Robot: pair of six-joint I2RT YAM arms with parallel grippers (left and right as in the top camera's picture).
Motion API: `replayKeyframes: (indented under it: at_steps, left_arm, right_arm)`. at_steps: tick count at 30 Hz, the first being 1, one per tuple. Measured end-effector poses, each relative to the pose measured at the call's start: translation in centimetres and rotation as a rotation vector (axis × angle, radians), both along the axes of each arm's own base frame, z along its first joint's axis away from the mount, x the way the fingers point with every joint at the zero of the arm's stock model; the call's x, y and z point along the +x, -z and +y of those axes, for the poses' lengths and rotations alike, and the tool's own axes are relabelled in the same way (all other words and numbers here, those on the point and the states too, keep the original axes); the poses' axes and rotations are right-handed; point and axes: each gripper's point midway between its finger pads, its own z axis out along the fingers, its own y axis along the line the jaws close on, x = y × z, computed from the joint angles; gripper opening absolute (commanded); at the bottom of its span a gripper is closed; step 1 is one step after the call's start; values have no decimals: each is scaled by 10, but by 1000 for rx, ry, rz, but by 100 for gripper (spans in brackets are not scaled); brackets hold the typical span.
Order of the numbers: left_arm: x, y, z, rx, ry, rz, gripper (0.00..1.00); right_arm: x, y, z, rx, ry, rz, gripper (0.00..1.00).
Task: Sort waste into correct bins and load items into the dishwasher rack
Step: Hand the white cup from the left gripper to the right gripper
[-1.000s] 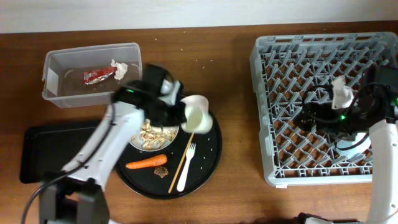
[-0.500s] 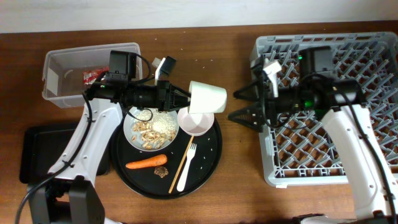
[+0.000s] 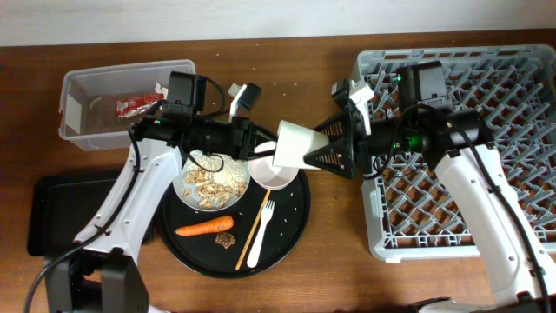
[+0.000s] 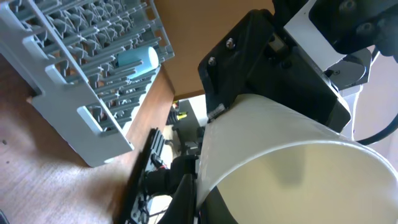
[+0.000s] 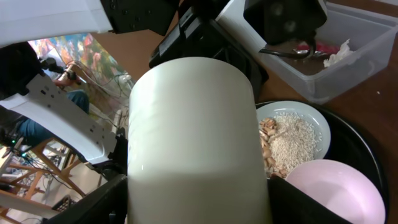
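Left gripper (image 3: 271, 149) clenched on the rim of the small white cup (image 3: 295, 143), its arm stretched level toward the right arm; right gripper (image 3: 313, 148) straddles the cup's base, jaws either side, grip impossible to tell; beneath the jaws, a white bowl (image 3: 271, 174) on the round black tray (image 3: 295, 222); behind the right gripper, the grey plastic pegged rack (image 3: 521, 217).

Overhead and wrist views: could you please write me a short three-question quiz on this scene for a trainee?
1. True or false: the left pincer holds the small white cup in the air.
2. Which lies in the clear rectangular plastic tub? A) orange carrot B) red foil wrapper C) white plastic fork
3. Fill in: the light-blue cup sits in the ___.
Key: 1 true; 2 B; 3 large square grey plastic dishwasher rack.
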Motion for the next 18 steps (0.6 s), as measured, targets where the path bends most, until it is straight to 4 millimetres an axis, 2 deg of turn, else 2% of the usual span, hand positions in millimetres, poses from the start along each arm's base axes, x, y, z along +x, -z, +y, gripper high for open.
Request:
replayKeyframes:
  at_steps: [5, 11, 12, 14, 16, 18]
  left_arm:
    - [3, -3, -1, -7, -2, -15, 0]
    - [3, -3, 0, -10, -2, -16, 0]
    - [3, -3, 0, -10, -2, -16, 3]
    - [4, -3, 0, -9, -3, -16, 36]
    - [6, -1, -1, 7, -16, -25, 47]
    - [12, 6, 0, 48, -44, -46, 50]
  right_arm:
    - [0, 0, 1, -2, -1, -2, 72]
    - [0, 2, 5, -16, -5, -14, 65]
    - [0, 2, 5, -16, -4, -11, 64]
    - [0, 2, 5, -17, -2, -3, 61]
    - [-4, 3, 7, -21, -11, 8, 60]
    - [-4, 9, 10, -54, 2, 22, 58]
